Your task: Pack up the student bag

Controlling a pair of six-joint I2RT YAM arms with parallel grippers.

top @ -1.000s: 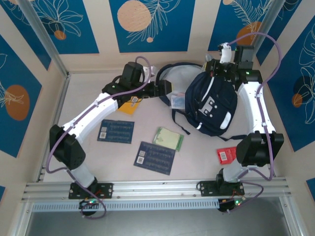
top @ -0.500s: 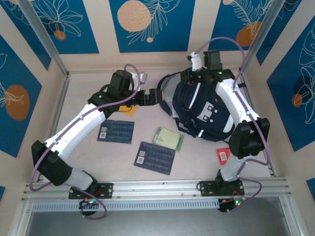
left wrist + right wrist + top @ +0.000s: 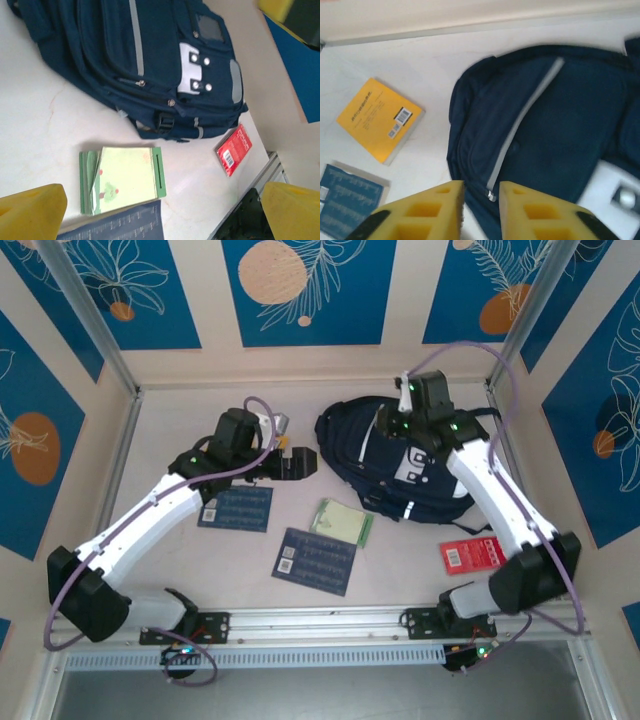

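**Student bag lying at the bench's far right**

We saw the bench (image 3: 170, 440) carrying the student bag (image 3: 345, 440), front up. The right end effector (image 3: 481, 192) hung over the bag's grey stripe, fingers nearly together; we could not tell whether they pinched anything. The left end effector (image 3: 303, 462) stood spread wide just left of the bag.

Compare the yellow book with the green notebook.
The yellow book is yellow with a barcode; the green notebook has a pale cover with a green edge. The book lies left of the bag, the notebook on its near side. Both lie flat on the table.
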